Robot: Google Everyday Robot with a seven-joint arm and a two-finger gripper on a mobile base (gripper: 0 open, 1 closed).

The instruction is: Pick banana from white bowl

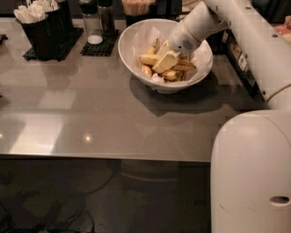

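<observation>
The white bowl [136,34] stands on the grey table at the back, lined with crumpled white paper. Several yellow bananas lie in it. A thick yellow banana [148,59] lies at the left of the pile, and a brown-streaked one [185,67] lies at the right. My gripper [165,61] is down inside the bowl, right on top of the pile between these two. My white arm [195,25] reaches in from the upper right and hides the bowl's far right side.
A black holder with white packets [38,25] stands at the back left. Two shakers [94,25] stand on a black mat next to the bowl, and a cup of sticks [135,7] stands behind it. The table's front edge [104,156] runs across. My white base [250,173] fills the lower right.
</observation>
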